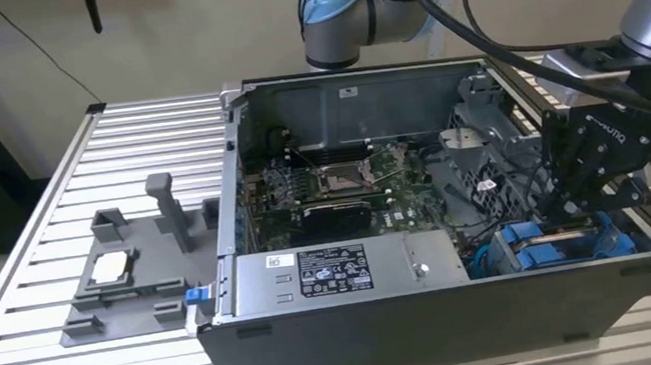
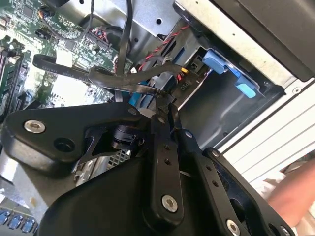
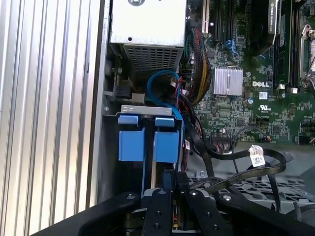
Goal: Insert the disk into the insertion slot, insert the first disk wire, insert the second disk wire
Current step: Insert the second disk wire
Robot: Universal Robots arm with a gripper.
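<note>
The disk's blue carrier (image 3: pixel 167 142) stands on edge in the insertion slot (image 3: pixel 145 109), a metal cage at the case's front corner on the exterior view's right. Its blue frame (image 1: pixel 544 251) shows there under the arm. My gripper (image 1: pixel 577 205) hangs right over the carrier, fingers drawn together. In the second wrist view the gripper (image 2: pixel 165 104) pinches a flat black disk wire (image 2: pixel 98 73) that runs off across the motherboard. In the first wrist view the gripper (image 3: pixel 170 178) sits just beside the blue frame. A blue wire (image 3: pixel 156 84) loops down to the cage.
The open computer case (image 1: pixel 436 333) lies on a slatted metal table (image 1: pixel 142 137). A grey power-supply box (image 1: pixel 334 273) sits beside the cage. Black cables with a white tag (image 3: pixel 256 155) cross near the gripper. A grey fixture (image 1: pixel 132 286) stands at the exterior view's left. A hand (image 2: pixel 295 196) shows at the table edge.
</note>
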